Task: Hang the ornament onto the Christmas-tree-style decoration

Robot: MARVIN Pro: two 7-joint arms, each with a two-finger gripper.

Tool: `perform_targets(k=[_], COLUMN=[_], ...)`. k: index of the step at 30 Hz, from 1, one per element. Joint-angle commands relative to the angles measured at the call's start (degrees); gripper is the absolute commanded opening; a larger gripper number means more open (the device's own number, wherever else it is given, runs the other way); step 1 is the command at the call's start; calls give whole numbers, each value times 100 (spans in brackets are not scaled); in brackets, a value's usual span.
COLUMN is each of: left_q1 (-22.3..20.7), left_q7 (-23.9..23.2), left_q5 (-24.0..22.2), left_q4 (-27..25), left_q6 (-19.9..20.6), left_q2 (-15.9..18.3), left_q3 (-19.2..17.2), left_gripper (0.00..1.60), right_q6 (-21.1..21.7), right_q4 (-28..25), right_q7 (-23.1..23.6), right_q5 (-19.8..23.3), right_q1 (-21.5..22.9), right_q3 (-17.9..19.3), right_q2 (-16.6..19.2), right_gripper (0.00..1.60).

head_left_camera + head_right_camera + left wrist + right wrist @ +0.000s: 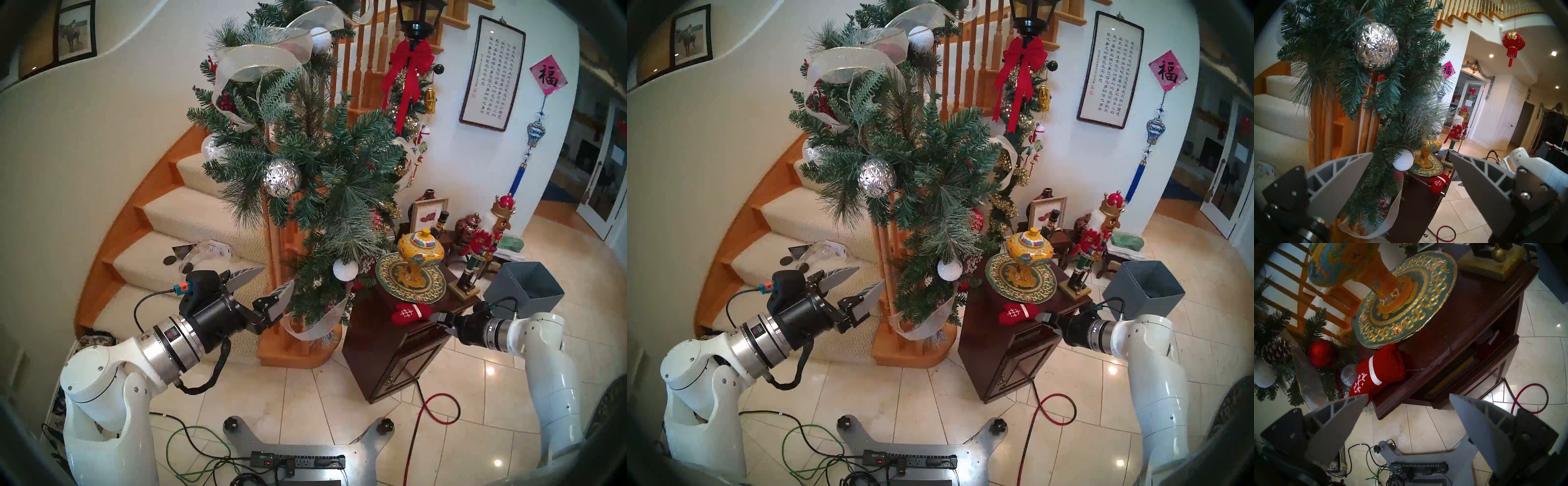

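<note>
Red mitten (410, 313) lies half off the table (380, 325) edge, by the green garland (305, 163). Both the right gripper (441, 322) and left gripper (268, 288) have fingers spread wide, holding nothing. A bump could knock it down

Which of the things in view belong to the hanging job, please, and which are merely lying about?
For the job:
red mitten
green garland
right gripper, open, close to the mitten

Just lying about:
yellow urn
round mat
nutcracker
grey box
red bow
</note>
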Motion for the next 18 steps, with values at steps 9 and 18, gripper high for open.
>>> perform_targets(k=[9,18], left_q1=[-3,-3], left_q7=[1,1], left_q5=[3,3], left_q4=[-30,-30], left_q6=[-4,-3], left_q2=[3,3], left_q3=[-2,-2], left_gripper=[160,160], right_q6=[-10,-10], right_q4=[-33,-33], right_q7=[-324,-540], right_q5=[540,839], right_q1=[181,127], right_q3=[-78,-134], right_q2=[220,294], right_gripper=[160,160])
